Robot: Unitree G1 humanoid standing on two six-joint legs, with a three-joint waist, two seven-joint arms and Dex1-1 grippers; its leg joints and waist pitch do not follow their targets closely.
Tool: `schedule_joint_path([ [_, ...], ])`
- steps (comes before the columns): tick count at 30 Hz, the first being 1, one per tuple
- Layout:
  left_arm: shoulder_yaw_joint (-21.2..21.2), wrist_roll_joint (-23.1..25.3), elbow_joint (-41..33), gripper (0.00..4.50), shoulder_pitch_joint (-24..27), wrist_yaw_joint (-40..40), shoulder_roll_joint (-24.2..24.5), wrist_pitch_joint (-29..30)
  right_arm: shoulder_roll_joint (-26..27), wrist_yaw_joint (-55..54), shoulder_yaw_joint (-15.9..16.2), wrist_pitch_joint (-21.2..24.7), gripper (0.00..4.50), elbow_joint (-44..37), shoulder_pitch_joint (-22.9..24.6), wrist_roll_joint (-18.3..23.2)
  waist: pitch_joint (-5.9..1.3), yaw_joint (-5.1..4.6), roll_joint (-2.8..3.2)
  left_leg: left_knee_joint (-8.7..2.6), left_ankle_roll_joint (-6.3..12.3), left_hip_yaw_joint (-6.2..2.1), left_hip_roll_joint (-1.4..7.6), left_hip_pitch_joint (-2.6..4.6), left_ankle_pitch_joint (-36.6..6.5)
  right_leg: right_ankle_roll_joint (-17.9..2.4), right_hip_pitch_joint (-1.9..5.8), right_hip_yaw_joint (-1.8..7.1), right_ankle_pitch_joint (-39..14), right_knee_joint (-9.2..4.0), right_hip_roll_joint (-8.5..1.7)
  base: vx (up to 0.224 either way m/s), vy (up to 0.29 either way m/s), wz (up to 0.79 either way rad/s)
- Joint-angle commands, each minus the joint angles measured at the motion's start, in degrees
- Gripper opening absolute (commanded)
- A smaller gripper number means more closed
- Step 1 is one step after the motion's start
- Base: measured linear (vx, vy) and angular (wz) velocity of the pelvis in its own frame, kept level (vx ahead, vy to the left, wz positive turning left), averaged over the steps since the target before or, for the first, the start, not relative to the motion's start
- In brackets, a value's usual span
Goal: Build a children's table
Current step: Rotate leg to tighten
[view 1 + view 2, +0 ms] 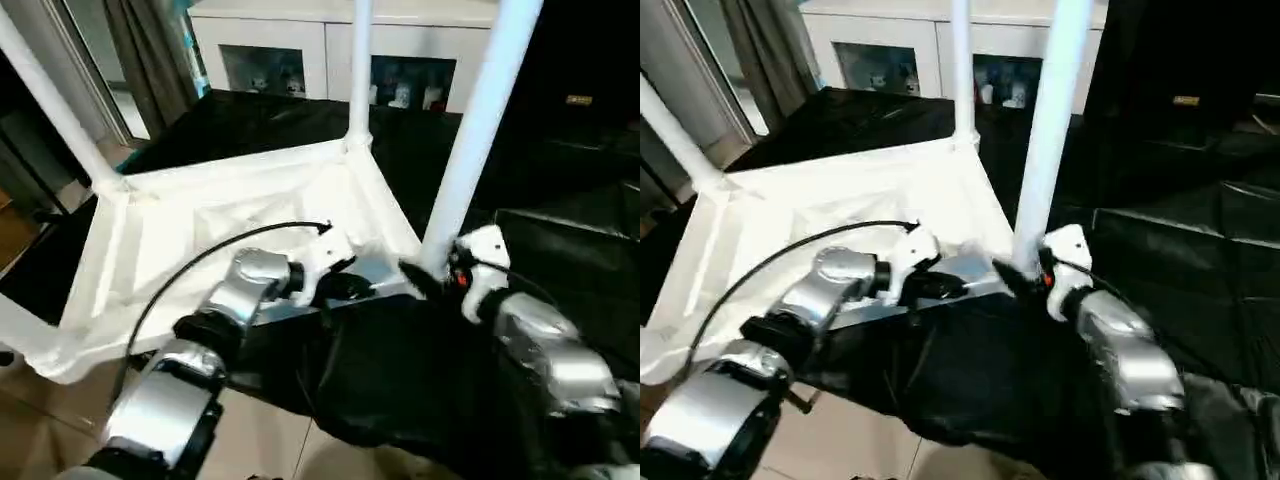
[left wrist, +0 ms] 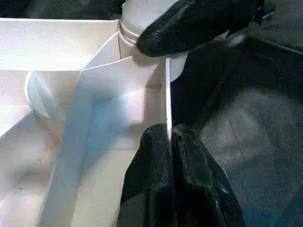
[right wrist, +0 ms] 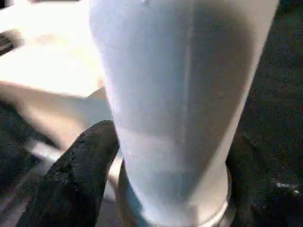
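Two grips: left gripper (image 2: pixel 168 142) pinched shut on the tabletop (image 1: pixel 200 235) rim; right gripper (image 3: pixel 170 156) straddles the leg (image 1: pixel 475 140) base. We judge it light, stiff, slippery.

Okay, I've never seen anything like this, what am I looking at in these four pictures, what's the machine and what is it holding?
It's a humanoid robot building a white plastic children's table. The two wide pictures come from cameras on its head, the two close ones from its wrists. The tabletop lies upside down on black cloth, with legs already standing in its corners. The left gripper is shut on the tabletop's thin rim. The right gripper has a finger on each side of the nearest leg, low down by its socket. Behind stands a white cabinet.
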Motion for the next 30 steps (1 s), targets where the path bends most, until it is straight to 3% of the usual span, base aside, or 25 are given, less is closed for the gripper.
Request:
schedule_joint_path([
  [1,-1.49,-2.37,-1.80,0.00,0.47,-3.08,-1.82,-1.76,0.97,6.77,6.85,2.11,3.48,-1.55,1.25,1.81,-3.09,0.30,-1.57,-3.41,7.49,-0.69,1.63,0.27,-9.25,-13.59,2.61,0.75,-6.28,-3.52,-1.09,0.053,-0.007,-0.01],
  [2,-2.25,-2.54,-2.65,0.00,1.02,-7.74,0.09,-2.04,-3.05,12.28,7.04,2.85,3.48,-3.64,2.47,3.20,-3.24,0.60,-1.53,-3.11,8.73,-0.57,1.72,0.44,-7.32,-15.07,2.66,0.64,-2.26,-3.10,-0.94,0.053,-0.007,-0.01],
  [4,-2.79,-2.69,-3.31,0.00,1.40,-11.94,1.86,-1.91,-6.17,16.64,6.89,3.15,3.48,-4.89,3.28,4.08,-3.43,0.84,-1.54,-2.75,10.02,-0.49,1.71,0.38,-5.77,-15.92,2.79,0.67,1.10,-2.64,-0.89,0.051,0.001,0.00],
  [6,-3.13,-2.82,-3.93,0.00,1.74,-15.18,3.12,-1.42,-7.71,18.21,6.42,2.78,3.48,-5.06,3.56,3.99,-3.70,1.39,-1.34,-2.25,11.88,-0.42,1.81,0.63,-3.28,-17.26,2.66,0.71,6.36,-2.04,-0.87,0.025,0.001,0.00],
  [9,-3.41,-2.66,-4.63,0.00,2.13,-17.40,4.25,-1.08,-8.96,19.46,5.93,2.52,3.48,-4.97,3.84,4.09,-3.86,1.73,-1.38,-2.01,12.87,-0.42,1.79,0.54,-1.26,-17.99,2.61,0.59,8.75,-1.65,-0.90,0.000,0.000,0.00],
  [12,-2.95,-2.84,-4.71,0.00,2.16,-17.69,4.90,-1.27,-9.90,20.83,5.37,2.84,3.32,-5.47,4.20,4.96,-3.56,2.05,-1.37,-2.31,11.88,-0.38,1.99,0.68,-3.75,-17.97,2.60,0.58,3.83,-2.04,-0.96,0.000,0.000,0.00],
  [16,-3.00,-3.40,-5.14,0.00,2.30,-18.23,5.35,-1.06,-10.10,22.21,5.26,3.64,2.96,-6.48,4.43,6.49,-3.31,2.04,-1.44,-2.87,8.96,-0.45,2.13,0.77,-8.04,-17.23,2.60,0.73,-2.78,-2.56,-1.02,0.000,0.000,0.00],
  [19,-2.78,-3.38,-5.27,0.00,2.40,-17.79,5.32,-1.18,-9.80,22.69,5.62,3.99,2.71,-6.96,4.84,6.70,-3.43,2.03,-1.55,-2.84,8.37,-0.43,2.07,0.78,-8.16,-16.99,2.63,0.78,-2.68,-2.52,-1.00,0.000,0.000,0.00],
  [24,-2.19,-3.05,-5.08,0.00,2.38,-15.82,4.96,-1.25,-9.15,21.68,5.78,4.40,2.60,-7.23,5.55,6.93,-3.78,2.17,-1.57,-2.34,9.81,-0.40,1.90,0.65,-4.95,-17.48,2.71,0.75,2.04,-2.03,-1.01,0.000,0.000,0.00],
  [27,-1.33,-2.54,-3.91,0.00,1.77,-11.46,3.93,-1.16,-7.40,17.55,5.53,4.63,2.59,-6.51,6.04,5.74,-3.73,2.29,-1.61,-2.33,10.00,-0.41,1.89,0.61,-4.74,-17.31,2.66,0.72,1.57,-2.08,-1.04,0.000,0.000,0.00],
  [29,-0.03,-1.83,-1.81,0.00,0.35,-3.50,1.22,-1.03,-2.68,5.85,4.61,3.45,2.59,-1.98,5.27,1.13,-3.40,1.99,-1.65,-2.65,8.21,-0.43,1.81,0.64,-7.83,-16.66,2.42,0.68,-3.37,-2.60,-0.98,0.000,0.000,0.00],
  [30,-0.03,-1.83,-1.81,0.00,0.35,-3.50,1.22,-1.03,-2.68,5.85,4.61,3.45,2.58,-1.98,5.27,1.13,-3.02,1.65,-1.46,-3.13,6.34,-0.47,1.82,0.78,-11.37,-15.81,2.12,0.71,-8.54,-3.14,-0.98,0.000,0.000,0.00],
])
